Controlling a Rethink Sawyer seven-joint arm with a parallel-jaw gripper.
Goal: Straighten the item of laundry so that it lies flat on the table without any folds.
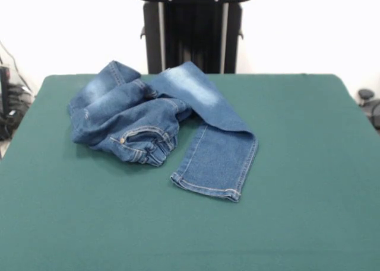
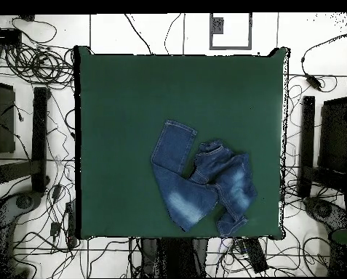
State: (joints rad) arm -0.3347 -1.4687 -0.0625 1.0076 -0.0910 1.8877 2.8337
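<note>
The blue denim jeans (image 1: 160,123) lie crumpled on the dark green table (image 1: 297,182), toward the far left in the front view, near the robot's pedestal. One leg runs out flat toward the front with its hem facing away from me; the rest is bunched in a heap with a pocket showing. In the overhead view the jeans (image 2: 201,185) lie right of centre near the bottom edge of the table (image 2: 118,109). No gripper shows in either view.
The black pedestal (image 1: 193,31) stands at the table's far edge. Cables (image 2: 30,211) and black stands lie on the floor around the table.
</note>
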